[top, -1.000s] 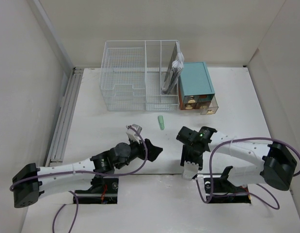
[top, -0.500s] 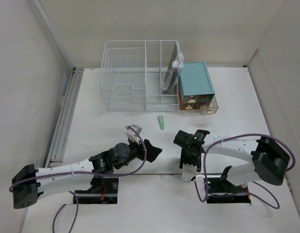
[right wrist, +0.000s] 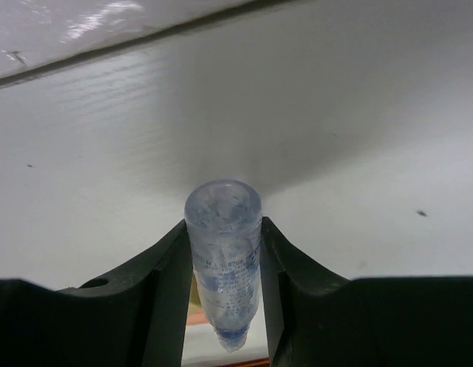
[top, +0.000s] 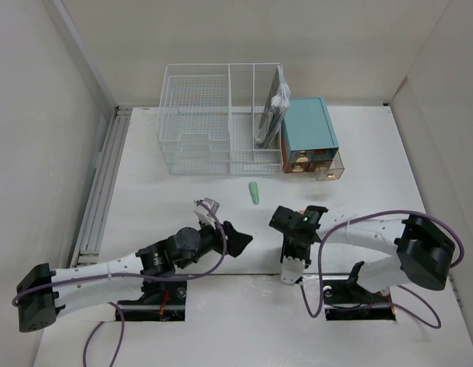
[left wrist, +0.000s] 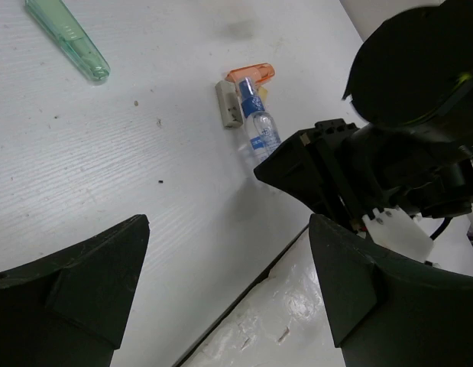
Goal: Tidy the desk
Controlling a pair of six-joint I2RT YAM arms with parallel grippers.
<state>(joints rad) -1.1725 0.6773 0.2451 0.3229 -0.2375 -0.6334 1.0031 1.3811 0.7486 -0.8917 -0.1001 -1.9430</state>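
The white desk (top: 374,176) carries everything. My right gripper (right wrist: 223,229) is shut on a small clear spray bottle (right wrist: 223,264) with a blue nozzle, one finger on each side of it. In the left wrist view the bottle (left wrist: 259,131) lies low on the desk, with my right gripper (left wrist: 297,164) at its base end. An orange cap (left wrist: 251,73) and a small beige block (left wrist: 226,104) lie beside its nozzle. My left gripper (left wrist: 228,229) is open and empty over the desk's near edge. In the top view it (top: 236,238) is left of the right gripper (top: 286,229).
A pale green pen (top: 254,193) lies behind the grippers and shows in the left wrist view (left wrist: 68,38). A white wire-mesh rack (top: 221,118) with notebooks (top: 273,111) stands at the back. A teal drawer box (top: 309,126) is beside it, one clear drawer (top: 330,170) pulled out.
My right gripper has shifted left and toward the near edge. My left gripper has drawn back slightly toward its base, still open.
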